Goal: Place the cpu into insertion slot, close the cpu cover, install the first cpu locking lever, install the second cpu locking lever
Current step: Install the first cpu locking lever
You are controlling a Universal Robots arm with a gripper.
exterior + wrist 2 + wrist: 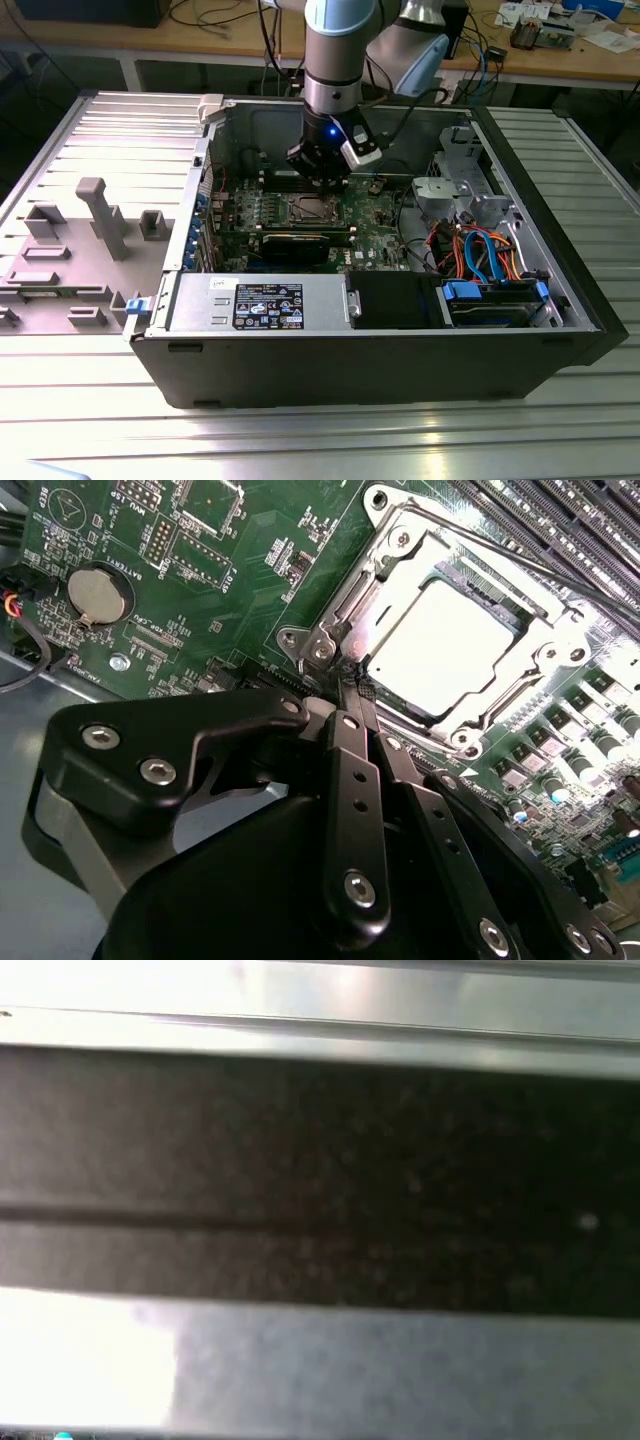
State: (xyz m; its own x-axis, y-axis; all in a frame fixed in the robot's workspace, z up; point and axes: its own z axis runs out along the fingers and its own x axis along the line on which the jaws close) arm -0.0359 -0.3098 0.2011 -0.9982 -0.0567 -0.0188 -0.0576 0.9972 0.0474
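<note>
gripper at the corner of the cpu socket, working the locking lever

a robot arm reaches down into an open computer case point(380, 345) lying on a metal table. in the exterior view, the gripper point(322, 176) hangs just above the green motherboard point(385, 212), right over the insertion slot point(311, 209).

in the second wrist view, the cpu point(440, 650) sits inside the insertion slot point(395, 540), its pale metal top glaring in the light. the cpu cover point(520, 605) lies flat around it, the chip showing through its window, so seating and closing look done. the gripper point(350, 685) has its black fingers point(355, 780) drawn together to a narrow point, with no visible gap and nothing seen between them. the tip touches or nearly touches the socket frame at one corner, where a thin wire lever point(345, 615) runs along the cover's edge.

judged from this, the step in hand is fastening a locking lever. to do it well, the closed tip should bear on the lever alone, not on the cover or the chip. the push should be slow, sideways then down, so the wire slides under its catch. the small parts beside the socket leave little room, so the tip should stay close to the frame.

the first wrist view is a blur of dark and pale bands.
</note>
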